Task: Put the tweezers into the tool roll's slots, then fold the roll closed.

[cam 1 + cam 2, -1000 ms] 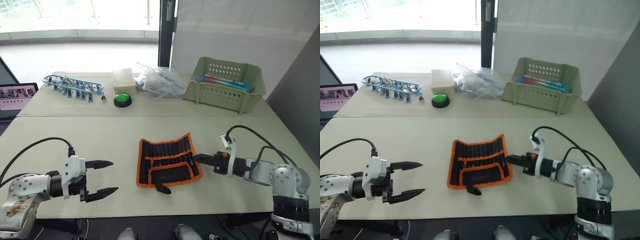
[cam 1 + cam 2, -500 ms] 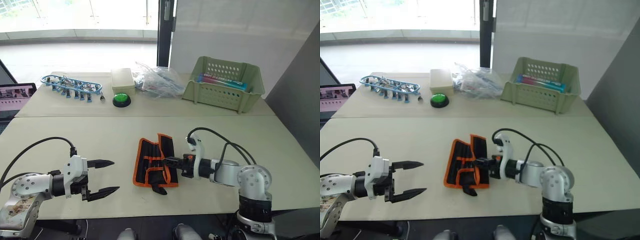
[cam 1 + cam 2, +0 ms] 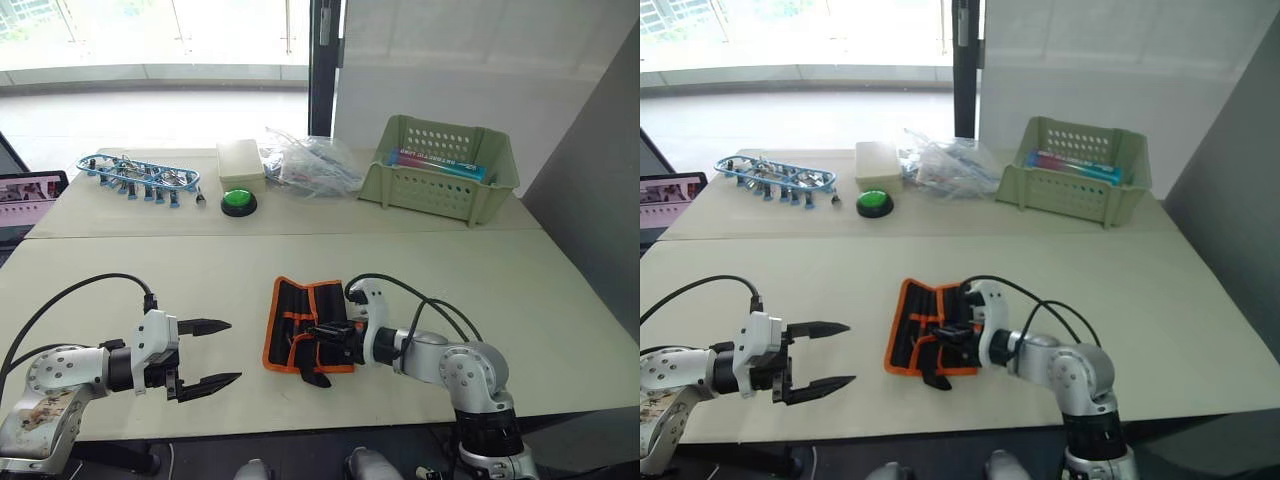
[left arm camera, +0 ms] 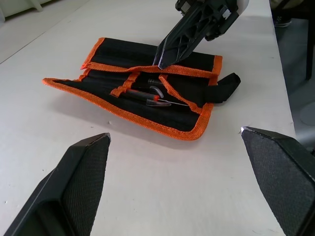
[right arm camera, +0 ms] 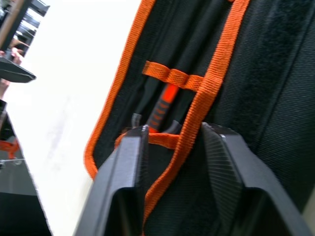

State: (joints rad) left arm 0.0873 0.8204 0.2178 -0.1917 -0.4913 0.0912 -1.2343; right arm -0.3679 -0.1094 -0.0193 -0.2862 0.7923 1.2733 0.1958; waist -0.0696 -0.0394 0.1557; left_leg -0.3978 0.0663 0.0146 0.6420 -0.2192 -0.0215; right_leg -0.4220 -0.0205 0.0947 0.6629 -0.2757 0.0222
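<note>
The tool roll (image 3: 288,338) lies on the near table, black with orange edging, its right part folded over to the left. My right gripper (image 3: 324,333) is opening over that folded orange edge (image 5: 183,147), which runs between its fingers (image 5: 129,164). Dark tweezers (image 4: 143,95) sit under the orange slot strip, beside a tool with an orange grip (image 5: 160,109). The black strap loop (image 4: 225,87) sticks out at the roll's near end. My left gripper (image 3: 210,353) hovers open over the table to the left of the roll, holding nothing.
On the far table stand a green plastic basket (image 3: 440,170), a crumpled clear bag (image 3: 305,165), a cream box (image 3: 242,160), a green button (image 3: 239,200) and a blue rack of clips (image 3: 140,172). A laptop (image 3: 25,195) sits at the far left edge.
My right gripper has swept left, carrying the roll's right side over onto the rest, so the roll is now about two-thirds as wide. The left gripper stayed put.
</note>
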